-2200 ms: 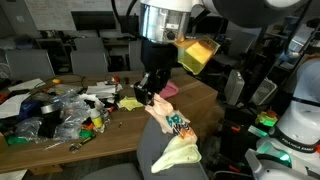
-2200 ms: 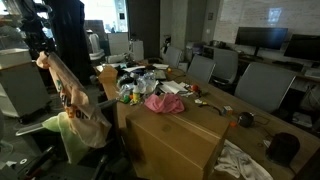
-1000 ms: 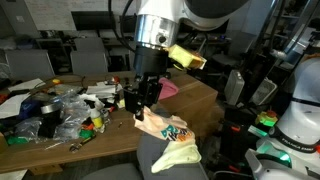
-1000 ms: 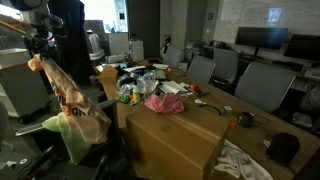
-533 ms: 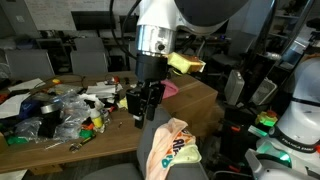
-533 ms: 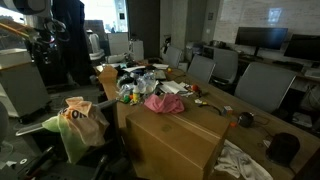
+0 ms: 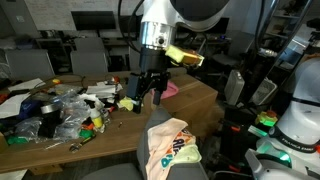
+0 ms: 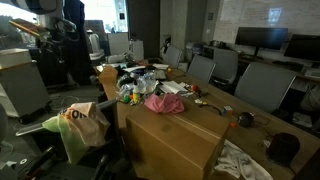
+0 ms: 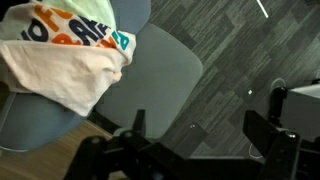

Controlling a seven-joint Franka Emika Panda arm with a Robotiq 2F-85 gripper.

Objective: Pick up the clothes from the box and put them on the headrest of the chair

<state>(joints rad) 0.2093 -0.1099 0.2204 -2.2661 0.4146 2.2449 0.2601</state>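
The white printed garment [image 7: 170, 138] lies draped over the headrest [image 9: 160, 70] of the grey chair [image 8: 88, 150]. It rests on the pale yellow-green garment [image 7: 182, 156]. Both exterior views show this pile; the printed garment [image 8: 84, 120] hangs beside the yellow-green one [image 8: 58, 126]. The pink garment [image 8: 163, 103] lies on the brown box [image 8: 175, 135]. My gripper [image 7: 150, 86] hangs open above and behind the headrest, holding nothing. In the wrist view the gripper [image 9: 200, 130] stands over floor, with the printed garment [image 9: 70, 50] at the upper left.
A table behind the box carries clear plastic bags and colourful clutter [image 7: 60, 110]. Grey office chairs [image 8: 262, 85] stand around it. A white machine [image 7: 298, 115] is at the right. Grey plank floor [image 9: 240, 50] lies beside the chair.
The gripper has opened and let go of the printed garment, which dropped onto the headrest. The gripper is still near the chair.
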